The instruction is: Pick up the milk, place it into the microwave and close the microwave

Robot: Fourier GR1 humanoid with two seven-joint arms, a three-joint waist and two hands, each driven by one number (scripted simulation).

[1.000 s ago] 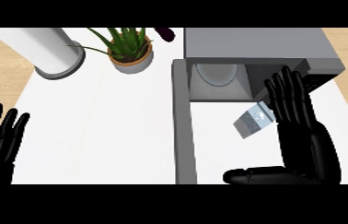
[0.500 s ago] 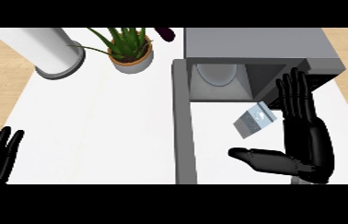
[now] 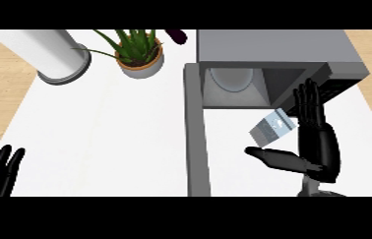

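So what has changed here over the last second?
The right hand drew back a little and its thumb swung up towards the small pale milk carton, without gripping it. The left hand sank towards the lower edge. The carton, open grey microwave, potted plant and white cylinder stayed put.

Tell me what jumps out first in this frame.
The open microwave at the upper right draws the eye first. Just in front of its opening, a small tilted milk carton sits beside the black right hand, whose fingers point straight up. A potted plant stands further left, near the counter's back edge.
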